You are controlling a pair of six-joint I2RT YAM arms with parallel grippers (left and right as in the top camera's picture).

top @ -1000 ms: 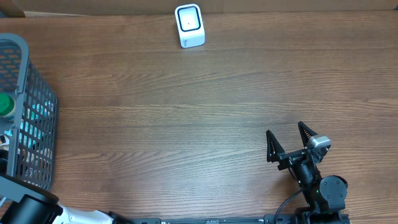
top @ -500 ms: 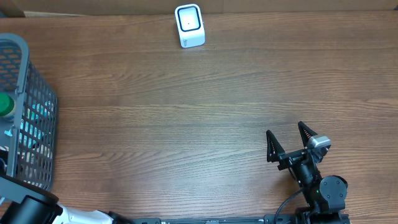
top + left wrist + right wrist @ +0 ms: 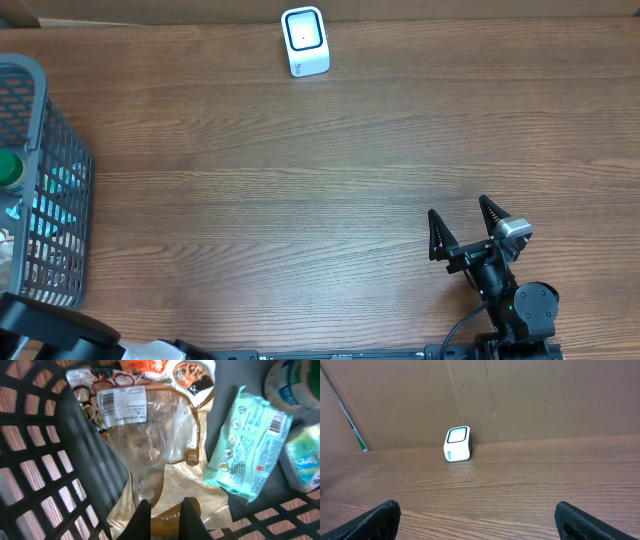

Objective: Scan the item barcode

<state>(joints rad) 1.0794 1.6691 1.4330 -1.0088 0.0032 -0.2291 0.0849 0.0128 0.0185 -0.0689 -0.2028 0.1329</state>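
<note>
1. The item, a clear-windowed brown pouch (image 3: 155, 455) with a white printed label near its top, lies inside the grey basket (image 3: 85, 435) at the left edge of the bench (image 3: 300, 180)
2. The left pincer (image 3: 166, 510) is closed, its two dark fingers (image 3: 143, 519) empty above the pouch's brown lower edge
3. A slanted basket wall of dark bars runs just beside the pouch on its left, with wood grain showing through the holes
4. A teal packet (image 3: 245, 445) carrying a barcode strip lies tilted to the right of the pouch, touching its edge
5. Beyond the teal packet sit a pale round container (image 3: 295, 382) and a green and white pack (image 3: 302, 457)
6. An orange wrapper (image 3: 150, 365) and a packet with a food picture (image 3: 192, 372) lie at the pouch's top end
7. From overhead, a green cap (image 3: 8, 168) shows inside the basket; the pouch itself cannot be made out from there
8. The white scanner (image 3: 304, 41) stands at the far edge of the bench, well apart from the basket
9. The right pincer (image 3: 465, 222) is wide open and empty above the near right part of the bench, facing the scanner
</note>
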